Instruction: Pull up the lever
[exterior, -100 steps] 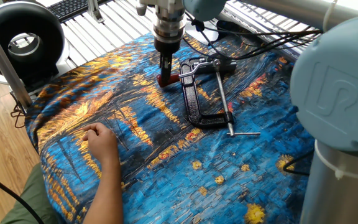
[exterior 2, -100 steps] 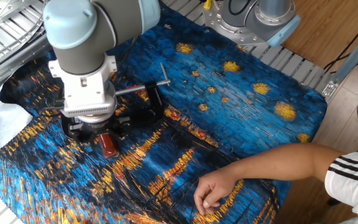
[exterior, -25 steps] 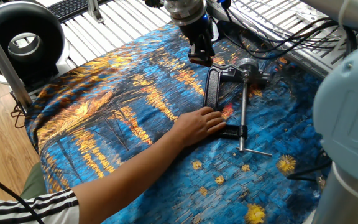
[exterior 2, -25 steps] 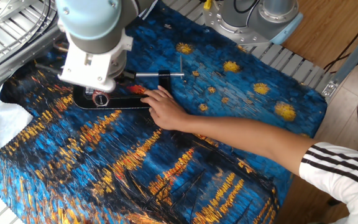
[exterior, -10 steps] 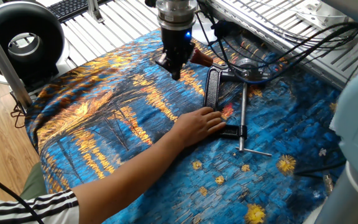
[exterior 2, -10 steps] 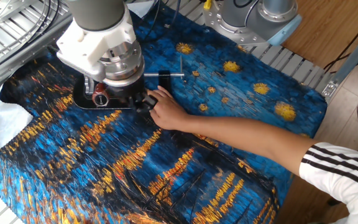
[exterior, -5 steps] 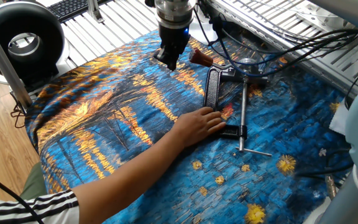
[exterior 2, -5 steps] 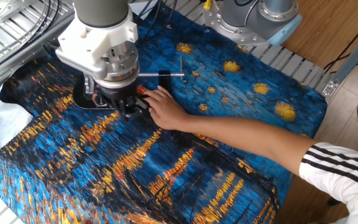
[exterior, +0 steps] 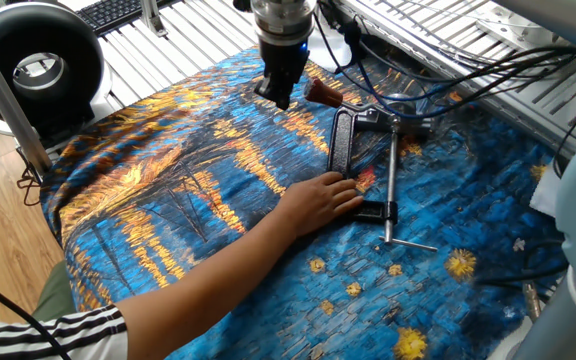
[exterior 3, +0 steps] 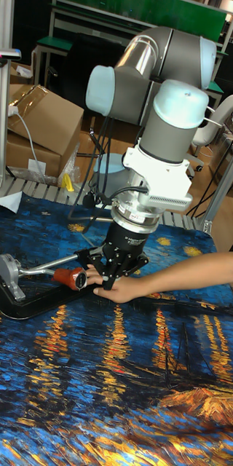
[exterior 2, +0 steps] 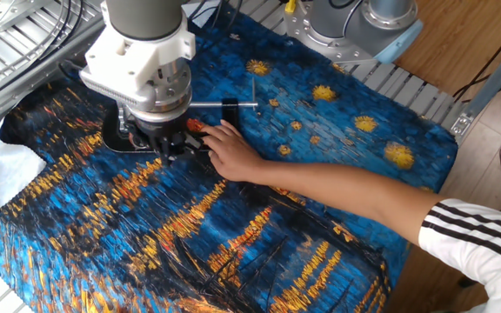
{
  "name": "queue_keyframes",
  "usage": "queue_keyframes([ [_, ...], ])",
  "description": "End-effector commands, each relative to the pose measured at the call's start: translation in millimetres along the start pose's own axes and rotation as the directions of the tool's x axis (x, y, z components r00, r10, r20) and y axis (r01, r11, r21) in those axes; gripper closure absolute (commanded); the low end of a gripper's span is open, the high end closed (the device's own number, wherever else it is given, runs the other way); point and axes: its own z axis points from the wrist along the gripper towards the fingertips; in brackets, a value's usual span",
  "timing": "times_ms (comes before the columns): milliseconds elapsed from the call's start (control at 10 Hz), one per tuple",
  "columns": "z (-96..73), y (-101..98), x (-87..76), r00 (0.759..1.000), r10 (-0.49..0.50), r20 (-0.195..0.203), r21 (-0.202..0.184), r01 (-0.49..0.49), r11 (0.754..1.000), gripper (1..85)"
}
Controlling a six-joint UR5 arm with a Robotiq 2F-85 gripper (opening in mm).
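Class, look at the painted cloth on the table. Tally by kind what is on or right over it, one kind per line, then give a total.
Clamp: 1
Lever: 1
Threaded rod: 1
Hand: 1
Gripper: 1
Total: 5

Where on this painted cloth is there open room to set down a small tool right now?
The cloth is bare between the person's forearm and the black ring light, and over the yellow star patches beyond the silver rod. It is crowded at the clamp, where the hand rests on the frame and the gripper hangs beside the lever.
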Motion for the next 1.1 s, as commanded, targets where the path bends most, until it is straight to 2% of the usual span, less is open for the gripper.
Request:
queue_keyframes([
  [0,-1.1,-0.4,4.3,1.0,-0.014,-0.016,-0.002,0.014,1.0,84.7],
  [100,6.4,0.8,-0.9,1.0,-0.013,-0.007,0.0,0.013,1.0,84.7],
  [300,20.5,-7.6,-8.3,0.999,-0.047,0.0,0.041,0.047,0.998,84.7],
  [400,23.7,-13.0,-3.6,0.998,-0.059,-0.032,0.068,0.061,0.996,84.7],
  [600,24.4,-15.0,3.6,0.991,-0.094,-0.096,0.089,0.102,0.991,84.7],
  [700,24.7,-11.1,16.5,0.982,-0.109,-0.157,0.069,0.121,0.99,84.7],
  [800,27.7,-9.7,18.3,0.977,-0.13,-0.171,0.062,0.143,0.988,84.7],
  [900,28.3,-19.5,24.9,0.966,-0.158,-0.206,0.086,0.178,0.98,84.7],
  [1000,28.8,-25.7,27.1,0.961,-0.167,-0.219,0.102,0.193,0.976,84.7],
])
